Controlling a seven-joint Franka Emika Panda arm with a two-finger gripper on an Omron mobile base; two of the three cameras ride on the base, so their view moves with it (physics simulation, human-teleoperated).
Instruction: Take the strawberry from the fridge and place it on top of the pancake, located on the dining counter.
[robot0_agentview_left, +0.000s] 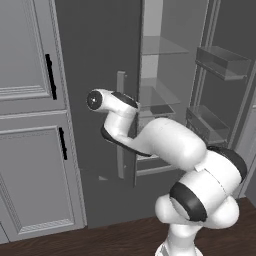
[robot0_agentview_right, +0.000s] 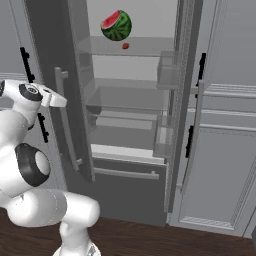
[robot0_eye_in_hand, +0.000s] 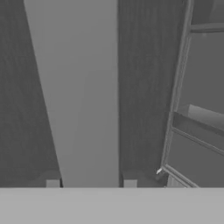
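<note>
The fridge (robot0_agentview_left: 95, 50) stands with its doors swung apart and its pale glass shelves showing. High on a shelf lies the tiny red strawberry (robot0_agentview_right: 125, 46), just below a watermelon piece (robot0_agentview_right: 116, 25). My gripper (robot0_eye_in_hand: 91, 183) is at the left door's long vertical bar handle (robot0_eye_in_hand: 83, 96). Its two fingertips (robot0_eye_in_hand: 53, 183) hug the bar on either side, shut on it. From the base views, the hand (robot0_agentview_right: 52, 99) reaches against that handle (robot0_agentview_right: 67, 125), well below and left of the strawberry. The pancake and the dining counter are out of view.
Light grey panelled cabinets with black handles flank the fridge on the left (robot0_agentview_left: 30, 100) and on the right (robot0_agentview_right: 225, 125). The right fridge door (robot0_agentview_left: 220, 65) hangs open with clear bins. A bottom drawer (robot0_agentview_right: 125, 175) sits under the shelves. The floor is dark wood.
</note>
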